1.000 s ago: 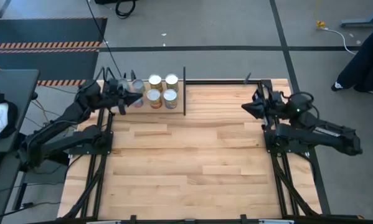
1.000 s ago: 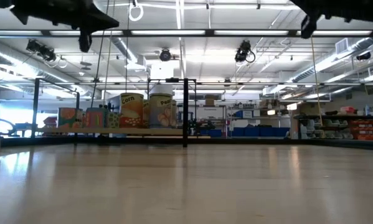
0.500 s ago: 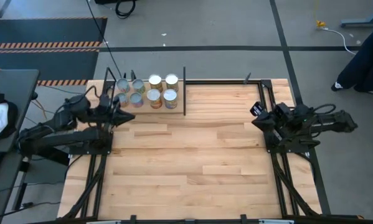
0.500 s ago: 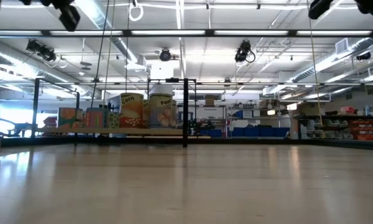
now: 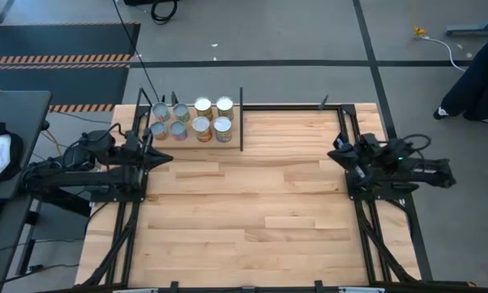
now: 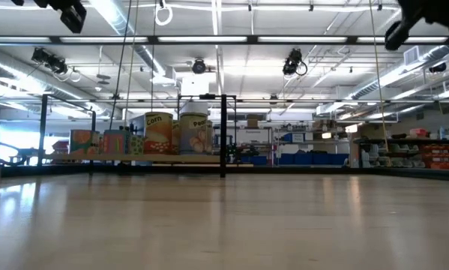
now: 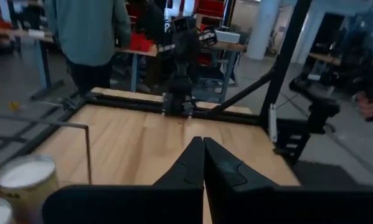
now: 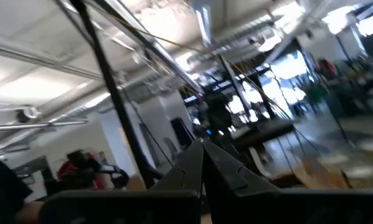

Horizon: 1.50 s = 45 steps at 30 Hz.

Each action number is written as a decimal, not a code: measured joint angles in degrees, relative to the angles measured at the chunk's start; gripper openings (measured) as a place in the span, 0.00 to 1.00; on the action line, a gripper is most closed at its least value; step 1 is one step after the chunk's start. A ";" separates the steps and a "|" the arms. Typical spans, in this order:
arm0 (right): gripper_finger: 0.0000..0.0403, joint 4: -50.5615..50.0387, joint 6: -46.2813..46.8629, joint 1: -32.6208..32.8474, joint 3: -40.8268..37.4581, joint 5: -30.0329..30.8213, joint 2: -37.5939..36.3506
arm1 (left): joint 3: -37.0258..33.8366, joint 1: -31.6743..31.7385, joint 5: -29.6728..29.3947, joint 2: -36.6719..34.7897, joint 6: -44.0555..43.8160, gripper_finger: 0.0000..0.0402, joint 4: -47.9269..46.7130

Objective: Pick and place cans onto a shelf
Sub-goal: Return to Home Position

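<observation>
Several cans (image 5: 191,120) with silver or white tops stand upright in two rows on the shelf (image 5: 227,138), a light-wood board framed by black rods at the table's far left. In the low view the cans (image 6: 164,133) stand side by side on the shelf board (image 6: 157,158). My left gripper (image 5: 169,155) is shut and empty, raised over the table's left edge, near of the shelf, pointing right. My right gripper (image 5: 331,154) is shut and empty over the right edge, pointing left. Three cans (image 7: 21,180) show in the left wrist view.
A tall black post (image 5: 241,120) stands at the shelf's right end. Black frame rails (image 5: 292,106) run along the table's far and side edges. The tabletop's middle (image 5: 244,203) is bare wood. A person (image 7: 86,31) stands beyond the table's right side.
My left gripper has drawn back from the cans on the shelf toward the table's near-left side, and its arm has folded in. My right arm has also folded back over the right edge, and its gripper has gone a little toward the near edge.
</observation>
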 joint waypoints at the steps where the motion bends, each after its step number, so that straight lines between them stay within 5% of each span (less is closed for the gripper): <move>1: 0.04 0.13 0.40 -1.04 -0.87 -0.02 0.24 | 0.00 0.00 0.12 0.02 1.74 0.01 -0.05; 7: 0.04 16.37 -4.72 -4.13 -11.85 1.72 1.14 | 0.00 -0.07 1.38 0.04 5.92 0.01 0.13; 11: 0.04 14.62 -7.24 -4.49 -11.56 5.26 1.30 | -2.59 -0.22 1.53 -0.28 4.90 0.01 5.11; 19: 0.04 6.67 -21.31 -4.49 -11.75 7.12 1.30 | -20.00 -0.68 1.27 -3.06 -0.08 0.01 26.32; 26: 0.04 -1.37 -24.36 -4.47 -11.75 7.34 1.34 | -30.27 -0.62 -12.89 -4.11 -7.36 0.01 30.51; 30: 0.04 -0.56 -24.35 -4.47 -11.75 7.34 1.32 | -33.59 -1.28 -7.68 -4.17 -1.59 0.01 39.78; 38: 0.04 -0.38 -24.15 -4.49 -11.75 7.34 1.33 | -33.55 -2.19 -6.61 -6.62 -1.18 0.01 40.73; 45: 0.04 -0.38 -24.13 -4.48 -11.75 7.34 1.34 | -33.55 -2.16 -5.82 -17.25 1.82 0.01 35.88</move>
